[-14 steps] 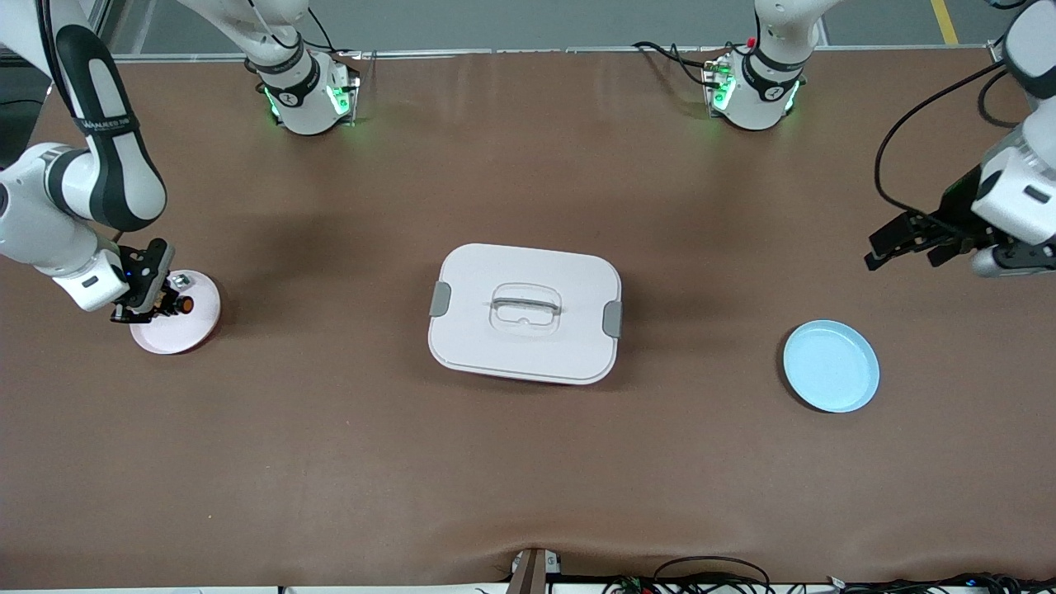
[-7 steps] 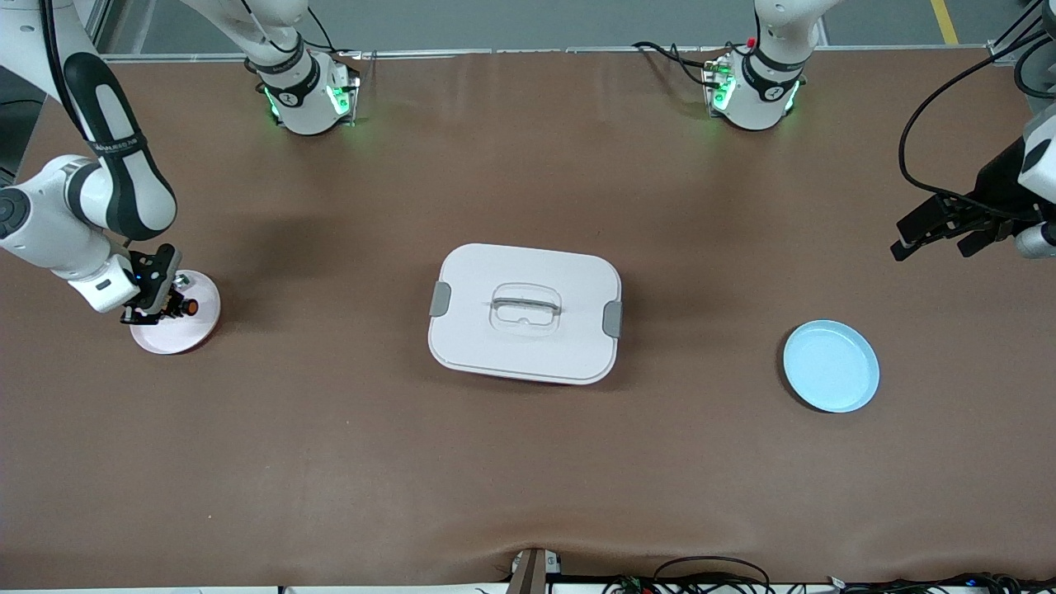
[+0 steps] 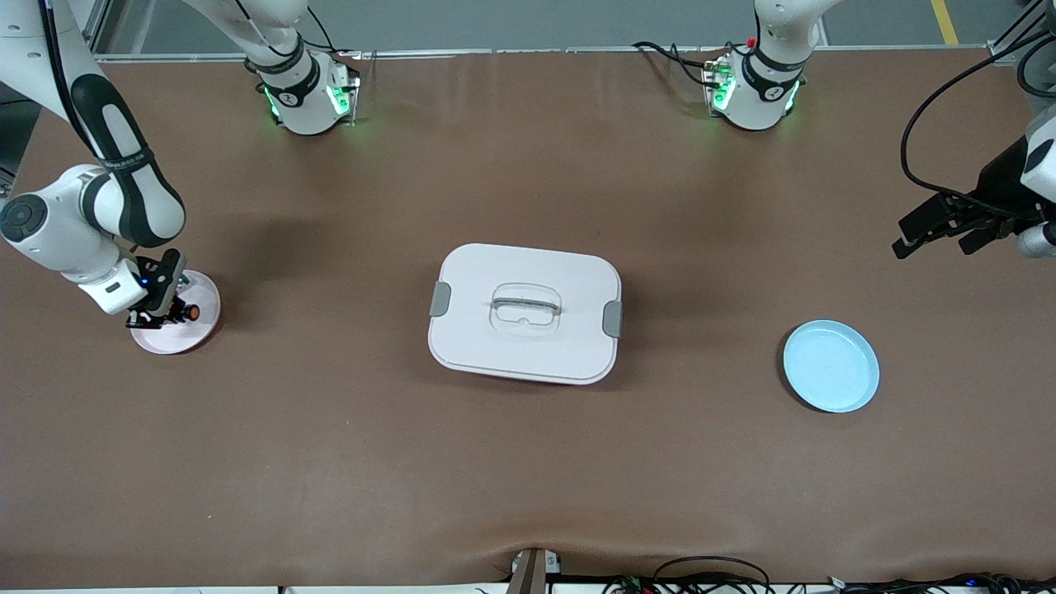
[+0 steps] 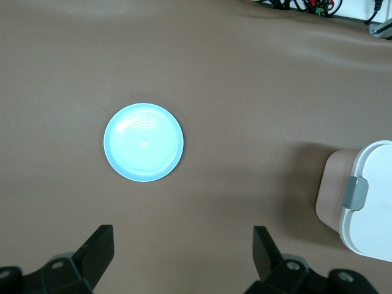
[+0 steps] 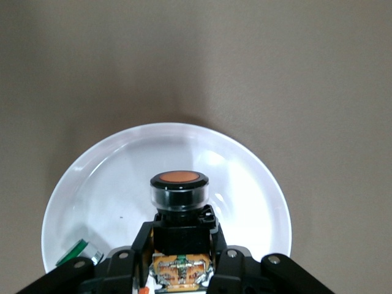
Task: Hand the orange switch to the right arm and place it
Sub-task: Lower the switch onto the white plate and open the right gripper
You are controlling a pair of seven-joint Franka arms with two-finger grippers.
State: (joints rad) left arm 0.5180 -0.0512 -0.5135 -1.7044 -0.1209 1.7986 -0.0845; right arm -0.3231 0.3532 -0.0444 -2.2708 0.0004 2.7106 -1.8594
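Over white plate [image 5: 257,184], green piece [image 5: 76,250], in wrist and front views

There is almost no text that can be read. On the black band of the right arm [image 3: 124,144] a small line of white letters is printed, but the letters are too small to make out. On each robot base, the right arm's base [image 3: 301,95] and the left arm's base [image 3: 755,91], a small round white mark stands on the black ring; it is a logo, not a word. The white box [image 3: 525,313] and both plates carry no label.
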